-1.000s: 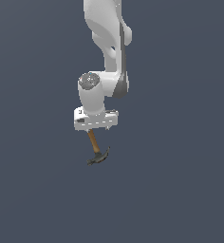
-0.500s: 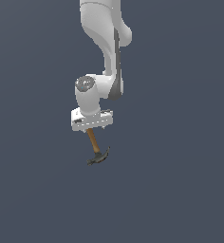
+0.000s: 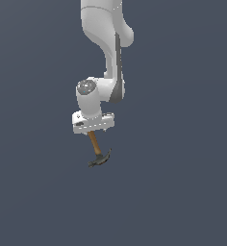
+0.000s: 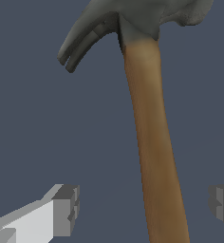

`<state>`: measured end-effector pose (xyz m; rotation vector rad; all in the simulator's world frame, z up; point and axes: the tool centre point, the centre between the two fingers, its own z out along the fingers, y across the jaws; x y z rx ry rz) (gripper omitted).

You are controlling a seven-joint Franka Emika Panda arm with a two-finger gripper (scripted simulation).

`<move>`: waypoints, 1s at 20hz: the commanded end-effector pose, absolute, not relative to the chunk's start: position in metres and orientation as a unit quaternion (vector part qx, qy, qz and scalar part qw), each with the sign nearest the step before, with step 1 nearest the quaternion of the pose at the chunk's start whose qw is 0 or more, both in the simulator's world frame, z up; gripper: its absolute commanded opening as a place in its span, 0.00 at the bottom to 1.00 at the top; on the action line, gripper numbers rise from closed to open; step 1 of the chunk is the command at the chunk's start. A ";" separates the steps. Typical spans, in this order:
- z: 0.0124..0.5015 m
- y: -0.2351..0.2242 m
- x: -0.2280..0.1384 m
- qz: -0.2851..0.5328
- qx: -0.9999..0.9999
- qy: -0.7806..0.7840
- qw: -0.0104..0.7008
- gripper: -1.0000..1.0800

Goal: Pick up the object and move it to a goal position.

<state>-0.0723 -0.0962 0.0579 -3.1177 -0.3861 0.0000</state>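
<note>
The hammer (image 3: 98, 153) has a slim orange-brown wooden handle and a dark grey curved head. In the exterior view it lies just below the white hand, with the head pointing away from the hand. My gripper (image 3: 91, 131) is over the handle's end. In the wrist view the handle (image 4: 154, 142) runs between the two fingertips (image 4: 65, 209), with a gap on each side. The head (image 4: 133, 19) is at the far end. My gripper (image 4: 141, 204) is open and straddles the handle without touching it.
A plain dark grey-blue surface fills both views. The white arm (image 3: 108, 57) rises above the hand in the exterior view. No other objects show.
The hand has shifted slightly to the exterior view's left and a little lower over the handle. The hammer has not moved.
</note>
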 end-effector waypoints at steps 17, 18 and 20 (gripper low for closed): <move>0.017 -0.096 -0.073 0.000 -0.992 -0.124 0.000 0.00; 0.017 -0.096 -0.073 0.000 -0.992 -0.124 0.000 0.00; 0.017 -0.096 -0.073 0.000 -0.992 -0.124 0.000 0.00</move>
